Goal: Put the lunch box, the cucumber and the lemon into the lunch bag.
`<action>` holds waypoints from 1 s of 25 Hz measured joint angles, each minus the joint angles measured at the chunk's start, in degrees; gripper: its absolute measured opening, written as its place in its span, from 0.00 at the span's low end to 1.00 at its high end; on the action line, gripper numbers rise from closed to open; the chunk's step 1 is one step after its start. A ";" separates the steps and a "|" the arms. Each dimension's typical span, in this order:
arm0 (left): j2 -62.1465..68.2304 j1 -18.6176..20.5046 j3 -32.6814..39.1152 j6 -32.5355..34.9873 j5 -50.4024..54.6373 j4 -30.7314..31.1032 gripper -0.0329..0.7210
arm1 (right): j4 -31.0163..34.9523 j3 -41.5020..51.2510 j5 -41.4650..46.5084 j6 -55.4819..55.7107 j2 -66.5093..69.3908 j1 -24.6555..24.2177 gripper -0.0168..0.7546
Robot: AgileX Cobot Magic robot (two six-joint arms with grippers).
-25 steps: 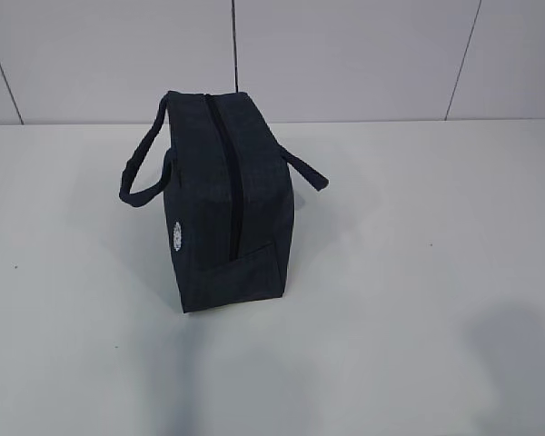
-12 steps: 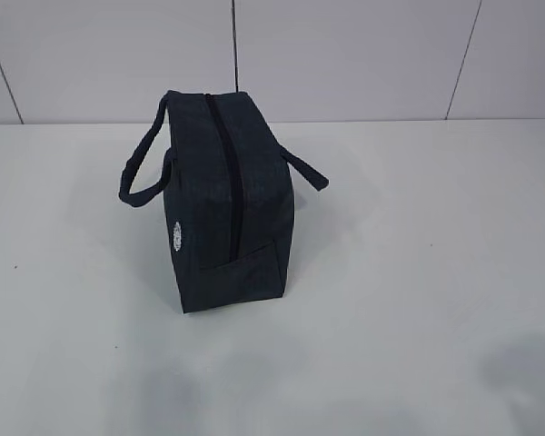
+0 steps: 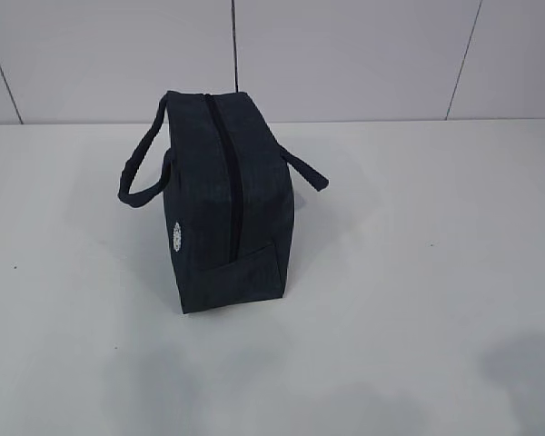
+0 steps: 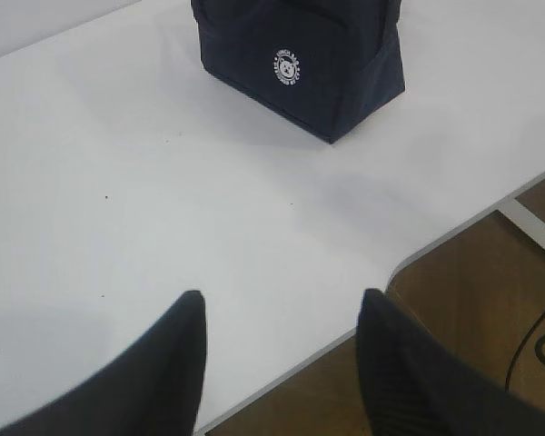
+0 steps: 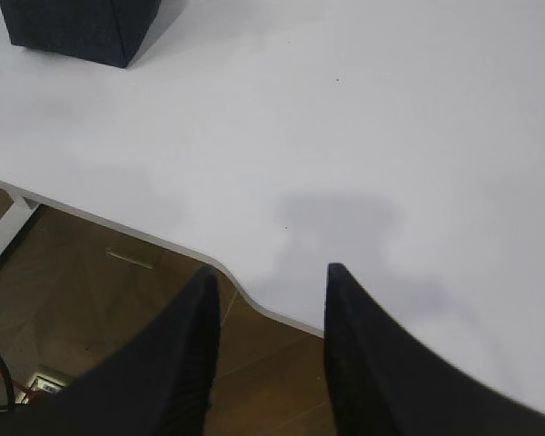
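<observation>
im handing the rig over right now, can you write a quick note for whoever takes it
Left gripper: open, empty, hanging over the near table edge.
Right gripper: open, empty, also over the near edge, off to the right of the bag.
Lunch bag: upright on the white table, left of centre, top zipper closed along its length, both handles flopped outward, round white logo facing the left arm.
Lunch box, cucumber and lemon: not visible in any view; they may be inside, which the closed bag hides.
Done: cannot be confirmed from here.
Left: check the contents before packing anything.
</observation>
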 joint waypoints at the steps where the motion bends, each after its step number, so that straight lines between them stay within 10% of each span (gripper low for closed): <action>1: 0.00 0.00 0.00 -0.13 0.00 0.12 0.52 | -0.04 0.00 -0.11 0.00 0.00 0.00 0.41; 12: 0.00 0.43 0.00 -0.17 -0.14 0.20 0.45 | -0.13 0.08 -0.45 0.00 -0.46 0.00 0.41; 25: 0.00 12.13 0.00 -0.26 -0.14 0.34 0.44 | -0.13 0.08 -0.52 0.00 -1.31 -7.86 0.41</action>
